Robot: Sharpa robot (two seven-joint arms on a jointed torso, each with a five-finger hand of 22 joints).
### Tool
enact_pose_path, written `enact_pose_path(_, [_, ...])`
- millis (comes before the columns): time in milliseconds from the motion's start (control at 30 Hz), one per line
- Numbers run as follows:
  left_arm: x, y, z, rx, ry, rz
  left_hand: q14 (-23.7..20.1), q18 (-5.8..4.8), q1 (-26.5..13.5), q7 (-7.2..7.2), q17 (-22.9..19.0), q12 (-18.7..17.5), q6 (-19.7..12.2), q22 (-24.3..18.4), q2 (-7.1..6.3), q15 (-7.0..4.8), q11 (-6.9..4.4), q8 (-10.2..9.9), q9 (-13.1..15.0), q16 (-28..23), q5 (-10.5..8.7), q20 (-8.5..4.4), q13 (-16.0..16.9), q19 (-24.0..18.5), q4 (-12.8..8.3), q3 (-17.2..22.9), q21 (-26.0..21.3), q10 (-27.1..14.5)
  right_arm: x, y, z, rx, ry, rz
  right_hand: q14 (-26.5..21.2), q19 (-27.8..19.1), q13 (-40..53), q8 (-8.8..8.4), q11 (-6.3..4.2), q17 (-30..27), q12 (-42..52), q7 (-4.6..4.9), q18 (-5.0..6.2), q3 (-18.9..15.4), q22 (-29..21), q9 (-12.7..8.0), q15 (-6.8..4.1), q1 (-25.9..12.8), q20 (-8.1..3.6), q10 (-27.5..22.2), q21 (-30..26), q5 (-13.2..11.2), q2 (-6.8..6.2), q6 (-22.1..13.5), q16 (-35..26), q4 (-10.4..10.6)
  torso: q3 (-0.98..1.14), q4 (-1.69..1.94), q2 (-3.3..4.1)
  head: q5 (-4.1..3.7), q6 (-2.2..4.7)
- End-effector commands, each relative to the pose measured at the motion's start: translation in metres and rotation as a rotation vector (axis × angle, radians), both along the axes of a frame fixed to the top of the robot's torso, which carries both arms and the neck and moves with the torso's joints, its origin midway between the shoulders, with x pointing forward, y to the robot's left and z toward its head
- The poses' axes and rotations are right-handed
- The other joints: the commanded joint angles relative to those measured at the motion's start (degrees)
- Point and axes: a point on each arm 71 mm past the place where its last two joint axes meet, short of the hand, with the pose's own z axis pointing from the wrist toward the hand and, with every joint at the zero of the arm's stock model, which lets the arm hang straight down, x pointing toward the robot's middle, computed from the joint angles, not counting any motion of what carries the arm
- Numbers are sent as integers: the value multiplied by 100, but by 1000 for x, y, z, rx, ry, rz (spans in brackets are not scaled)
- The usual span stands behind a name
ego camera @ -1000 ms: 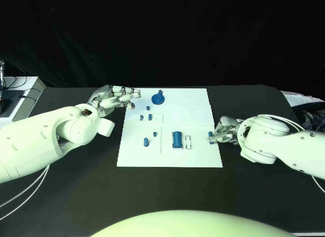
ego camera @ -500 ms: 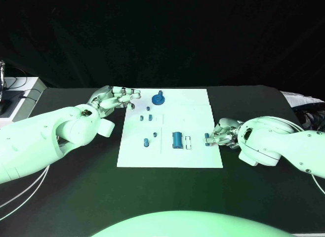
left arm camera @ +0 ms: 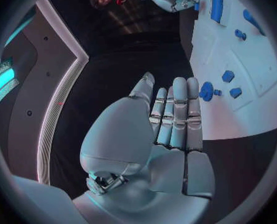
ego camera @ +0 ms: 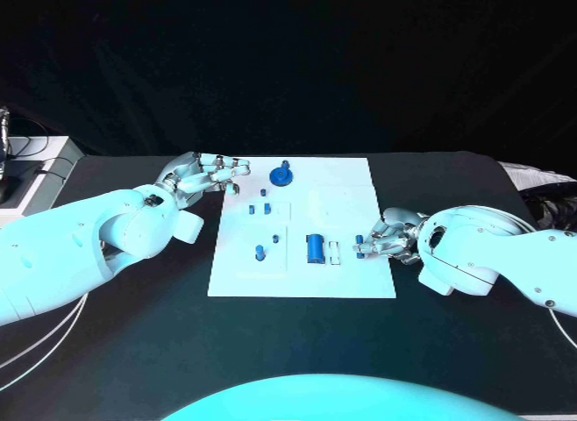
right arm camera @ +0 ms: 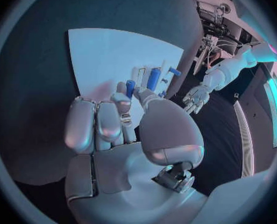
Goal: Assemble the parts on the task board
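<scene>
Right hand (ego camera: 388, 239) pinching small blue part (ego camera: 360, 239) over task board (ego camera: 345, 197) right edge, beside large cylinder (ego camera: 314, 248); left hand (ego camera: 213, 173) empty, fingers extended; recommend vertical, slow seating.

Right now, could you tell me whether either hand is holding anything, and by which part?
The right hand pinches a small blue part by its middle between thumb and fingertip, above the task board. The left hand holds nothing.

small blue part in right hand (ego camera: 360, 239): partly covered by fingers, shape unclear
white rectangular task board (left arm camera: 263, 109): cut off by circle rim
</scene>
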Motion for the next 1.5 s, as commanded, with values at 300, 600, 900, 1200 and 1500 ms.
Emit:
enact_pose_path(300, [-1,-3,1,-9,-3,-23,-30,8,-13,1,-5,29,-27,5,50,-3,-17,23,8,23,-8,20,-4,16,16,-16,-29,-31,-2,23,1,26,-12,52,-11,247,-10,12,-26,-8,-16,-13,-36,1568,922,3,-10,-32,-22,54,-6,25,14,35,-30,-1640,-3,2,-1,-9,1])
enact_pose_path(600, [-1,-4,1,-10,-3,-25,-30,8,-13,1,-5,29,-27,5,50,-3,-17,23,8,23,-8,20,-4,16,16,-16,-29,-31,1,38,-7,14,-28,74,-11,245,-10,2,-25,-15,-13,-10,-34,1549,920,-1,-10,-22,-22,55,-13,34,31,39,-34,-1662,-1,10,2,-8,-4])
enact_pose_path(900, [-1,-4,1,-10,-3,-26,-30,8,-13,1,-5,29,-27,5,50,-3,-17,23,8,23,-8,20,-4,16,16,-16,-29,-31,4,44,-14,1,-28,83,-11,243,-12,-1,-24,-20,-18,-10,-32,1541,916,-3,-9,-23,-21,51,-27,34,39,43,-38,-1667,-1,4,5,10,-38])
enact_pose_path(1200, [-2,-4,1,-10,-2,-27,-30,8,-13,1,-5,29,-27,5,50,-3,-17,23,8,23,-8,20,-4,16,16,-16,-29,-31,4,45,-18,-12,-12,92,-10,244,-9,-6,-24,-21,-11,-10,-31,1527,916,-4,-9,-23,-21,53,-27,38,46,45,-37,-1679,3,-2,3,35,-78])
enact_pose_path(1500, [-2,-3,1,-10,-1,-28,-30,8,-13,1,-5,29,-27,5,50,-3,-17,23,8,23,-8,20,-4,16,16,-16,-29,-31,0,47,-19,-22,6,116,-12,244,-13,-8,-24,-24,-15,-10,-33,1517,919,-4,-9,-25,-20,49,-20,47,51,46,-39,-1685,4,-5,-1,53,-98])
